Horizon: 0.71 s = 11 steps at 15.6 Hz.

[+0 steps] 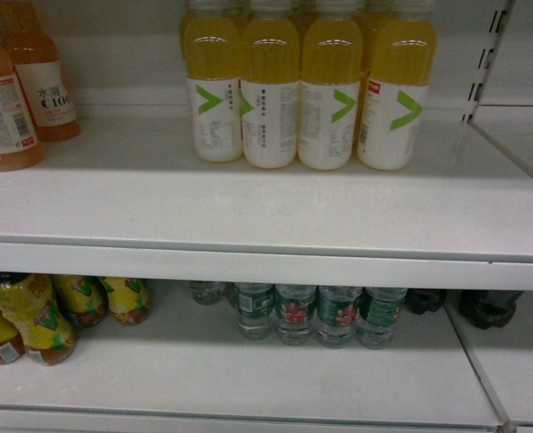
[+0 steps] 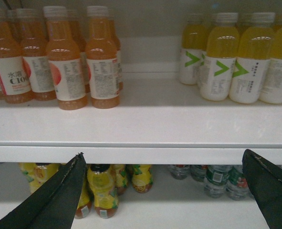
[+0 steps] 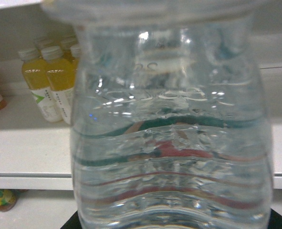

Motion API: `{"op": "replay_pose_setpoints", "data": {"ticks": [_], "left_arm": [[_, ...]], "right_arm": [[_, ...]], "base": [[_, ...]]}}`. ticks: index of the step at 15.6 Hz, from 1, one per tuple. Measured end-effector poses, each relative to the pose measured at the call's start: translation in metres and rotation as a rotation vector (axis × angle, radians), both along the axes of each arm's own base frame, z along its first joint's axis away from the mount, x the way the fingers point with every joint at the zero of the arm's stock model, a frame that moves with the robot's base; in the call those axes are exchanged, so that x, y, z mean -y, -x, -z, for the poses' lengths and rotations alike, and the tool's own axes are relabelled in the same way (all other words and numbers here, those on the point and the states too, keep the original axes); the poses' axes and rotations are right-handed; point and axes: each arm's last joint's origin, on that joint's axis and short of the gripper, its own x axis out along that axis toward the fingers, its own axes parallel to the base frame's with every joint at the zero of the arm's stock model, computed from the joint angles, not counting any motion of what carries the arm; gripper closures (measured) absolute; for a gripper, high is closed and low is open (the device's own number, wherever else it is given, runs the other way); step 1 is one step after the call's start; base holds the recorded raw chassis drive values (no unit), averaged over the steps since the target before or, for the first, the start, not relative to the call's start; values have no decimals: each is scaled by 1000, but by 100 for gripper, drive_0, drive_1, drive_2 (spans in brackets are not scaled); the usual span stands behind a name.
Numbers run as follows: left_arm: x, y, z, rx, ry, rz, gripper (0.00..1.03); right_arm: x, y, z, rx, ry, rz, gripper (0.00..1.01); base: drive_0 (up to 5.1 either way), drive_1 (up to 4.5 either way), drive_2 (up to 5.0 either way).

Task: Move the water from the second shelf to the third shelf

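A clear ribbed plastic water bottle (image 3: 172,133) fills almost the whole right wrist view, standing upright right against the lens, with green and red label colours showing through its water; the right gripper's own fingers are not clearly shown there, only a dark edge under the bottle, so whether the jaws clasp it I cannot tell. Behind it lies the white metal upper shelf (image 3: 26,152) carrying yellow juice bottles with white-and-green labels (image 3: 50,81) toward its back left. In the head view neither gripper appears: those yellow juice bottles (image 1: 302,90) stand in a row at the back middle of the upper shelf (image 1: 248,207), orange drink bottles with white labels (image 1: 22,90) at its back left corner. On the lower shelf (image 1: 248,370), green-labelled water bottles (image 1: 320,311) line the back middle, with yellow-wrapped tea bottles (image 1: 32,316) at the left. In the left wrist view the left gripper (image 2: 167,191) hangs before the upper shelf's front edge, its two dark fingers (image 2: 59,195) spread wide apart, holding nothing.
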Motion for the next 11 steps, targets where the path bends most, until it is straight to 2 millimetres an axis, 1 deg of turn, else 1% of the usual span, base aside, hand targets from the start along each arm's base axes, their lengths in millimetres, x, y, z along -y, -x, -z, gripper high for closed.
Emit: {"op": "replay_pose_setpoints", "data": {"ticks": [11], "left_arm": [[0,0,0,-1,0,0,5]], "right_arm": [[0,0,0,2,0,-4,58]], "base": [[-424,210,210]]}}
